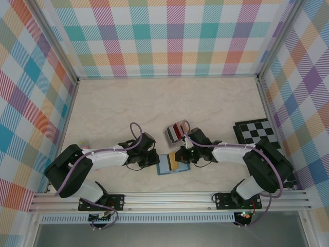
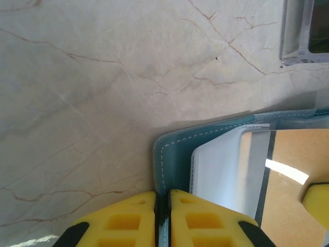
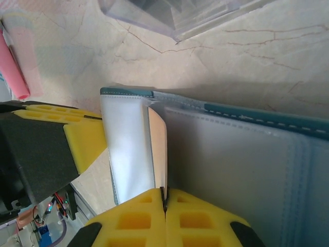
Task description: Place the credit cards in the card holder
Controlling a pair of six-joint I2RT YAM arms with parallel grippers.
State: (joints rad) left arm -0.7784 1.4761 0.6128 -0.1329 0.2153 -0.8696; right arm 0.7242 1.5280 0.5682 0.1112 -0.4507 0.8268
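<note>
- Two tight pinches — left gripper (image 2: 163,216) on the card holder (image 2: 172,154) edge, right gripper (image 3: 165,211) on a gold card (image 3: 158,149).
- Pushed askew, the card could buckle or slip from the pinch.

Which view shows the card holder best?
Right wrist: the card holder lies open, its teal edge and pale pockets close and sharp. Left wrist gives one stitched corner of it. Top external gives it whole, but small, between the arms.

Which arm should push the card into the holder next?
Likely right: the right gripper pinches a card at the card holder; the left gripper clamps the holder's edge, bracing it.
</note>
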